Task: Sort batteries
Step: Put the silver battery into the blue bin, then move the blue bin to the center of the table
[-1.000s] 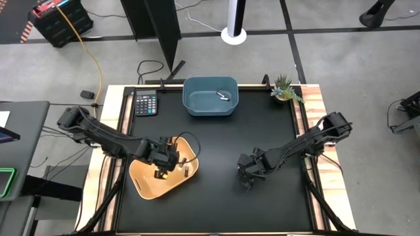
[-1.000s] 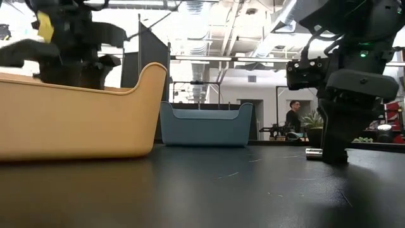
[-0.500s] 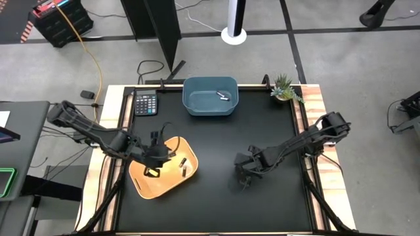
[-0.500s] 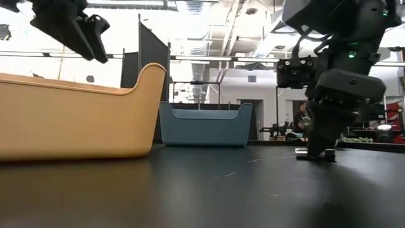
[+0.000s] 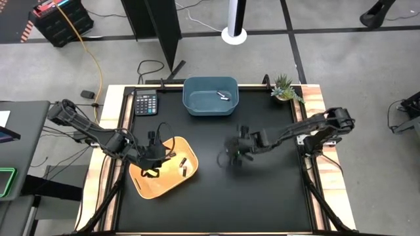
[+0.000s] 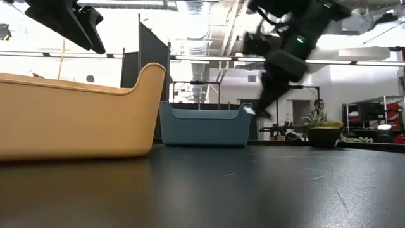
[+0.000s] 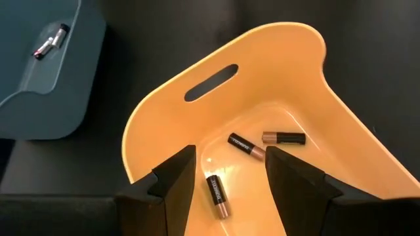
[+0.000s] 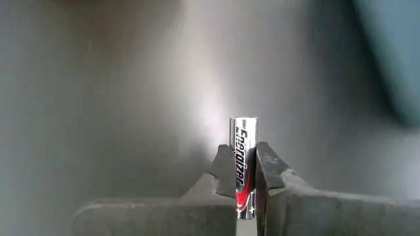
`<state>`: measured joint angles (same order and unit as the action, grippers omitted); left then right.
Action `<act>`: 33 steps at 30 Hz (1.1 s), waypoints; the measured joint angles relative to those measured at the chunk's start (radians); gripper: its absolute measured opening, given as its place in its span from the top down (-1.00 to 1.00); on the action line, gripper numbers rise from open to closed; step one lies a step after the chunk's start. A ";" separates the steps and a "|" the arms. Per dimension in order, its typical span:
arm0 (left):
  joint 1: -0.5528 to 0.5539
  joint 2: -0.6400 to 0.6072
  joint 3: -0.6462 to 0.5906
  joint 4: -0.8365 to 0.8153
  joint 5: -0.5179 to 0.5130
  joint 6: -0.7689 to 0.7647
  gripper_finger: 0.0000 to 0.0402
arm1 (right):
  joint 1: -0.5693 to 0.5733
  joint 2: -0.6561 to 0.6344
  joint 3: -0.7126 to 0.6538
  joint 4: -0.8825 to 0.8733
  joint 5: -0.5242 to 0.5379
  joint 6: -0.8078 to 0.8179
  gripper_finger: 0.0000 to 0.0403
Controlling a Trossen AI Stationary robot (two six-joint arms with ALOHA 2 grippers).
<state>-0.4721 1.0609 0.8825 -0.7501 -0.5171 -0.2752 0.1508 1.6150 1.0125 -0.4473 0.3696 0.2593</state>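
My right gripper is shut on a silver battery and hangs above the middle of the black table, short of the blue tray. Silver batteries lie in that tray. My left gripper stands open above the yellow tray, touching nothing. Three dark, copper-ended batteries lie on the yellow tray's floor. My right gripper pinches the silver battery between its two fingertips, on the sides of the end nearer the wrist. The battery lies along the fingers, and its other end sticks out past them. It is lifted clear of the table.
A calculator lies at the table's far left corner and a small potted plant at the far right. Bare black tabletop stretches along the near side. In the low view, a person stands in the room behind.
My right gripper has taken hold of a silver battery that lay on the table at the near right. It has lifted the battery clear and swung up, toward the far edge and the left, nearer the blue tray. My left gripper has risen out of the yellow tray.
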 joint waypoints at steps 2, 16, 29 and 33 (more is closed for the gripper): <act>0.000 -0.001 0.000 -0.002 -0.006 -0.010 0.11 | -0.044 -0.018 0.040 0.003 0.025 -0.084 0.94; 0.000 0.004 0.001 -0.027 -0.007 -0.107 0.11 | -0.464 -0.021 0.266 0.141 -0.046 -0.492 0.63; 0.000 0.004 0.001 -0.050 -0.016 -0.164 0.11 | -0.560 -0.021 0.269 -0.031 -0.163 -0.682 -0.20; 0.000 0.004 0.001 -0.061 -0.016 -0.170 0.11 | -0.540 -0.021 0.269 -0.138 -0.165 -0.772 -0.13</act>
<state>-0.4721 1.0649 0.8833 -0.8109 -0.5327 -0.4450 -0.3891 1.5936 1.2812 -0.5849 0.2051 -0.5130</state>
